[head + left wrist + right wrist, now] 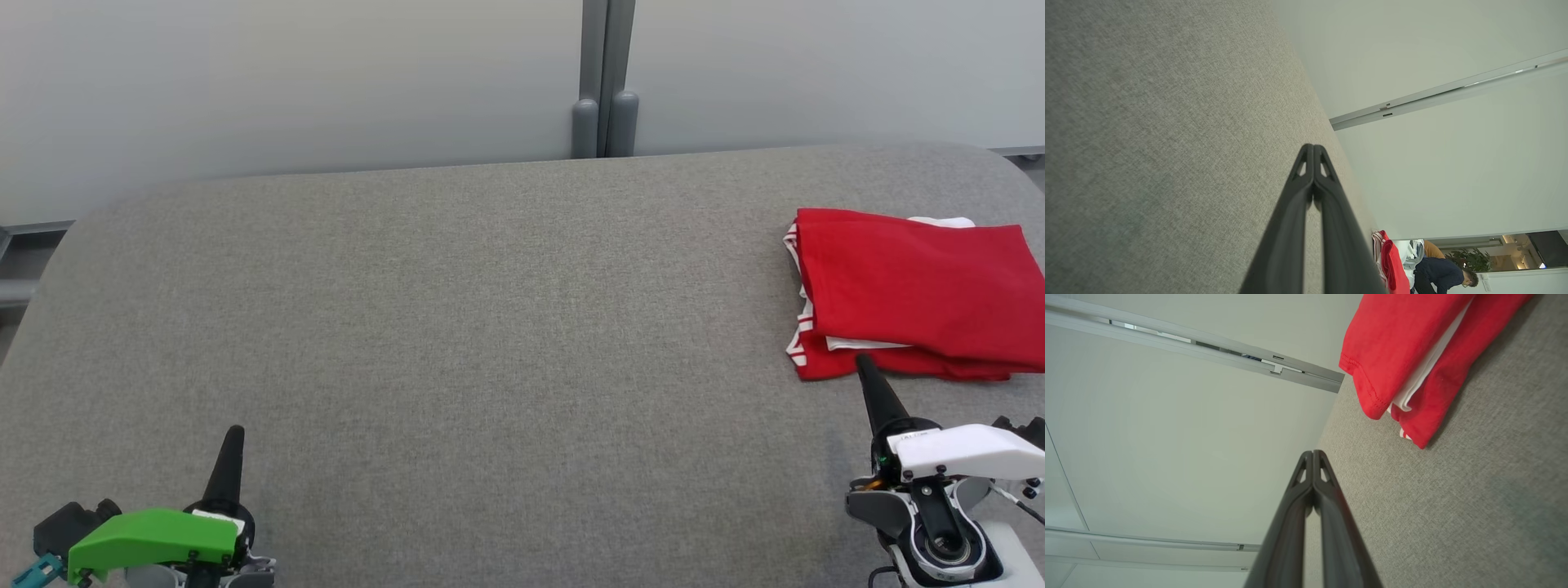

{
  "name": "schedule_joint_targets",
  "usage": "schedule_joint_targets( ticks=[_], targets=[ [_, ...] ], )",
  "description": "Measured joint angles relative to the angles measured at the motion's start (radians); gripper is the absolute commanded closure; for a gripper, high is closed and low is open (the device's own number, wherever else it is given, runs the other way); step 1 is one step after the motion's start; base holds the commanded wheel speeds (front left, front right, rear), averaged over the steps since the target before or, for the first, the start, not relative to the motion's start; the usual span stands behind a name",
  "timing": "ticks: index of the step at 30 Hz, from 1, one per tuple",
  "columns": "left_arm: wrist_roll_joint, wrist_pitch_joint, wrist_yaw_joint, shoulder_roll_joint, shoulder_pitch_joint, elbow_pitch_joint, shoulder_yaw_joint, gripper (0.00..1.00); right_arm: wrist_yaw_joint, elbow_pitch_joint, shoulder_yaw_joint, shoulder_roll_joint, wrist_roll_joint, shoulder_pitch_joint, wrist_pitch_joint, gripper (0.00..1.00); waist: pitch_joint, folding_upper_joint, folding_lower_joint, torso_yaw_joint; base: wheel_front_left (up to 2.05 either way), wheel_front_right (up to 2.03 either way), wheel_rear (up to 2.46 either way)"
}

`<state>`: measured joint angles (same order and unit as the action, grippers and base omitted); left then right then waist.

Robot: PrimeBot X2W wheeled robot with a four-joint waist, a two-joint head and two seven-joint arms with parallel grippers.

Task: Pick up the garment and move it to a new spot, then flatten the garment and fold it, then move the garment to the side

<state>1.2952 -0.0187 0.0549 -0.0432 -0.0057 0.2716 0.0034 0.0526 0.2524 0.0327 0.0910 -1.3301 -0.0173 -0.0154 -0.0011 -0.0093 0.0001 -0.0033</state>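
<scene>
At the right of the table [490,327] | folded red garment [914,286] lies, likely set aside, job done | left gripper [234,434], right gripper [864,366] pinched together, empty

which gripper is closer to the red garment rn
Right. The right gripper, shut, points at the near edge of the red garment, just short of it; the left gripper, shut, sits far off to its left.

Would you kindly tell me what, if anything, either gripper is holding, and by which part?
Nothing is held: the left gripper and right gripper have shut, empty jaws; the folded red garment lies free.
</scene>
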Motion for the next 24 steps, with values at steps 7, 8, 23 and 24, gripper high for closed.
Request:
schedule_joint_targets(
  ticks=[7, 8, 23, 24],
  targets=[
    [0.074, -0.024, 0.017, 0.000, -0.021, 0.004, 0.023, 1.00, 0.018, 0.006, -0.028, -0.004, -0.082, -0.009, 0.018, 1.00, 0.001, 0.0000, 0.0000, 0.001, 0.00, 0.00, 0.00],
    [0.083, -0.029, 0.022, 0.000, -0.021, 0.004, 0.025, 1.00, 0.019, 0.007, -0.031, -0.004, -0.092, -0.014, 0.019, 1.00, 0.001, 0.0000, 0.0000, 0.001, 0.00, 0.00, 0.00],
    [0.254, -0.075, 0.052, 0.001, -0.043, 0.008, 0.062, 1.00, 0.053, 0.015, -0.091, -0.012, -0.265, -0.023, 0.062, 1.00, 0.003, 0.0000, 0.0000, 0.003, 0.00, 0.00, 0.00],
    [0.263, -0.081, 0.055, 0.002, -0.045, 0.009, 0.064, 1.00, 0.053, 0.015, -0.094, -0.012, -0.275, -0.025, 0.065, 1.00, 0.003, 0.0000, 0.0000, 0.003, 0.00, 0.00, 0.00]
  ],
)
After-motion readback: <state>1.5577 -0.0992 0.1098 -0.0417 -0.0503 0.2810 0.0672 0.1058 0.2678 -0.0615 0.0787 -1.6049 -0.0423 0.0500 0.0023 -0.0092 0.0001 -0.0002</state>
